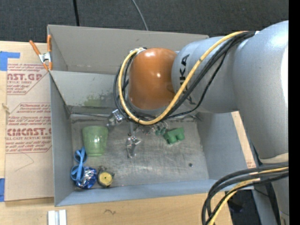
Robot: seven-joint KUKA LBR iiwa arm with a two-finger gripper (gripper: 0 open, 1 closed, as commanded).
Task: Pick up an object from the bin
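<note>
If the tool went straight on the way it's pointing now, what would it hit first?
Most likely the bare bin floor. The tool points down between the pale green cup and the green block, and is over neither. Depth is hard to judge from this angle.

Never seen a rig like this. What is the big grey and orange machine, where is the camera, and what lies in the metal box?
The grey shape entering from the right is a robot arm; the orange cover and yellow cables belong to its wrist. One camera looks down on the grey metal bin from above, slightly sideways. Under the cover hangs the gripper, the arm's small metal hand, over bare floor mid-bin, with nothing seen in it. Left of it stands a pale green cup; right of it lies a small green block. In the near left corner lie a blue looped thing, a blue crinkled ball and a yellow disc.
</note>
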